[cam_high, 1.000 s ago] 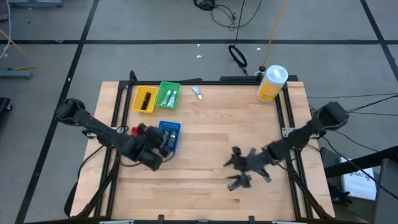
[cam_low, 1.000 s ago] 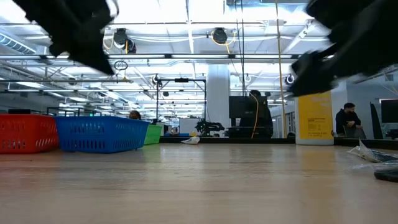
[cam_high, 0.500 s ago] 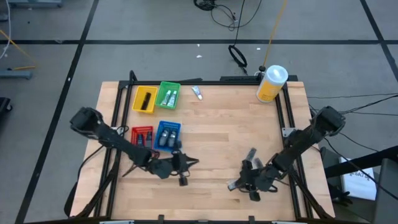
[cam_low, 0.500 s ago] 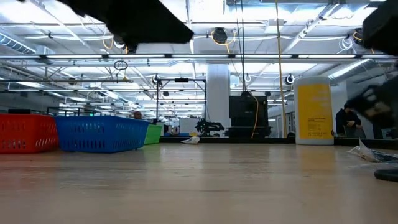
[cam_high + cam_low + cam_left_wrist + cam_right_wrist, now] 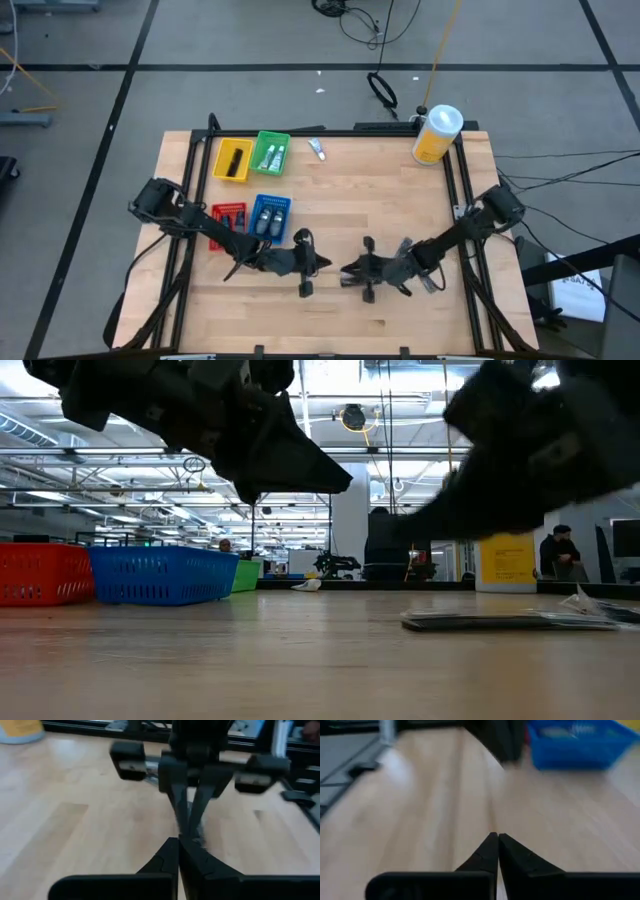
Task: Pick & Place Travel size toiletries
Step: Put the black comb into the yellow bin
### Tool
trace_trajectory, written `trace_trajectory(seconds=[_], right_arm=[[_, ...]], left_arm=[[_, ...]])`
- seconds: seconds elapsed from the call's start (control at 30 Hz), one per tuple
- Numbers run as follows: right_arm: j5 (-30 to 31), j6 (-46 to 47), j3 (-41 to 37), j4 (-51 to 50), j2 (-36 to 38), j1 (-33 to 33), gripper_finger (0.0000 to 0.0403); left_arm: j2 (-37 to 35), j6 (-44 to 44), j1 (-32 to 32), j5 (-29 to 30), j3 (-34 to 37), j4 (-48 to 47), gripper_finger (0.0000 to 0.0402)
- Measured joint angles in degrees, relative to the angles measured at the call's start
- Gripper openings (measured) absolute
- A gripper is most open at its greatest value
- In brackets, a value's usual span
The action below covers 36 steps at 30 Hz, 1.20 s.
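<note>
My left gripper [image 5: 322, 263] and my right gripper [image 5: 345, 272] are both shut and stand tip to tip over the table's near middle; neither has anything between its fingers. In the left wrist view my left gripper [image 5: 177, 843] faces the right gripper [image 5: 188, 823]. Below the right arm the loose travel size toiletries lie flat on the wood: a dark piece [image 5: 368, 294], a silvery one [image 5: 432, 284] and a flat packet [image 5: 490, 622]. More tubes lie in the green tray [image 5: 272, 152] and the blue tray [image 5: 270, 217]. A dark piece lies in the yellow tray [image 5: 232, 160].
A red tray [image 5: 228, 217] stands left of the blue one. One white tube [image 5: 317, 149] lies on the wood near the far edge. A big yellow container with a white lid [image 5: 437, 134] stands at the far right corner. Bare wood lies between the trays and the container.
My left gripper has left the blue tray, gone toward the near edge and the table's middle, and tipped from pointing down to nearly level. My right gripper dipped onto the loose pieces, shut, then went left toward the middle. The flat packet now lies nearer the middle.
</note>
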<state>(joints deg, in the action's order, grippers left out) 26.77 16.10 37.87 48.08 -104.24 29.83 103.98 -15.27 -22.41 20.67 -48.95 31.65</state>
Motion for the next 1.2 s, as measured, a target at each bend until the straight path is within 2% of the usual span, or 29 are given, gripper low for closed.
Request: trace_trajectory(seconds=[0.1,0.27,0.37,0.43,0.63,0.8,1.03,1.2], right_arm=[[-3.79,-1.51,0.02,-3.95,4.61,-0.49,0.0001],[-6.11,8.33,0.00,-25.97,15.50,-0.94,0.0012],[-8.86,15.18,0.00,-36.86,20.20,-1.45,0.0036],[-12.45,18.73,-0.38,-40.05,21.41,-1.98,0.0061],[-21.07,26.39,-4.26,-38.37,18.96,-3.07,0.0146],[-24.69,30.00,-8.29,-27.05,15.03,-3.57,0.0195],[-30.17,32.77,-9.05,-13.20,7.55,-3.81,0.0214],[-32.87,33.58,-8.98,-10.58,3.88,-4.05,0.0215]], left_arm=[[0.62,-0.50,-0.02,-2.91,0.00,1.06,0.0003],[5.63,-0.57,0.04,-11.62,-2.91,4.42,0.0002],[9.82,-0.59,0.07,-14.95,-8.34,0.53,0.0004],[12.51,-0.62,0.07,-16.33,-12.79,-4.05,0.0002],[19.78,-0.73,0.31,-16.21,-26.20,-20.72,0.0005],[24.30,-3.56,1.66,-15.92,-30.99,-23.48,0.0004],[26.80,-7.86,4.00,-16.73,-31.58,-23.02,0.0002],[26.80,-7.86,4.61,-15.73,-31.53,-23.88,0.0005]])
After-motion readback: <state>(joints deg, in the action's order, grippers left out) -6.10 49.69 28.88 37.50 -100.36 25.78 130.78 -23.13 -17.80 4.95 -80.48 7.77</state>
